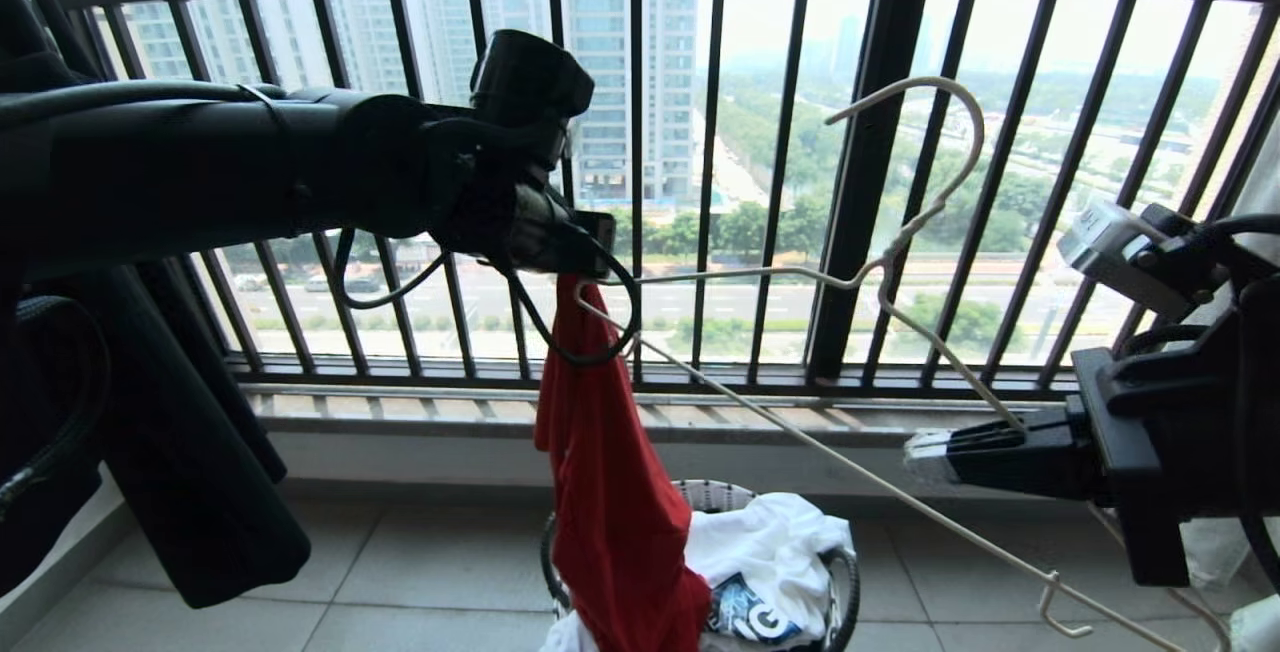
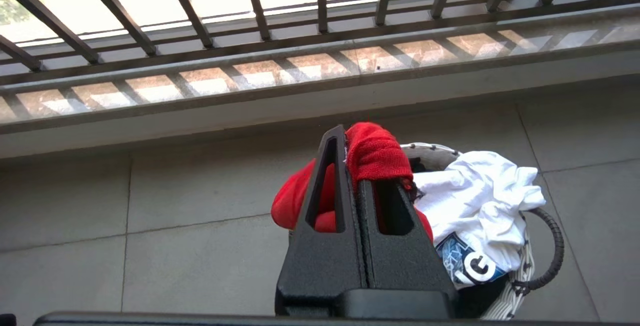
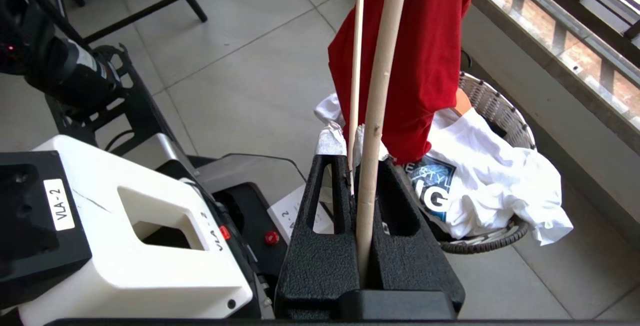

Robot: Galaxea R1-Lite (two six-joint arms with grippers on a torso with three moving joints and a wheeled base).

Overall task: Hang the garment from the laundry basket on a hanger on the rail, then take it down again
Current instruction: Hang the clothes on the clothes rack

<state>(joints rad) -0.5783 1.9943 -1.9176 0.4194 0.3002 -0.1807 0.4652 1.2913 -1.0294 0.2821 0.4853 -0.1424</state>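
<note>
Balcony floor tiles (image 1: pixel 420 572) and a dark barred window railing (image 1: pixel 700 182) frame the scene, with tower blocks hazy beyond the glass. At the robot's left, the left claw (image 1: pixel 585 247) is pressed together on a bunched fold of the red T-shirt (image 1: pixel 615 492), which hangs straight down as a narrow column, its lower end trailing into the round laundry basket (image 1: pixel 845 572) alongside a crumpled white printed shirt (image 1: pixel 775 542). The left wrist view shows red cloth pinched between the two black fingers (image 2: pixel 330 191) and spilling over their tips. At the right, the right claw (image 1: pixel 930 457) is clamped shut on the thin off-white wire hanger (image 1: pixel 900 252), gripping one sloping arm of it; the right wrist view has that wire running up out of the closed jaws toward the red cloth. The hanger is held tilted, hook pointing up toward the window and its long bottom wire slanting from low on the right up to a notched end that sits just beside the pinched top of the shirt, under the left claw. That is the relation that appears to matter next: the hanger's far tip points leftward at the cloth, so threading would likely mean sliding the hanger along its own long axis into the garment's opening, with the right arm doing the travelling. No overhead rail shows in any view.
</note>
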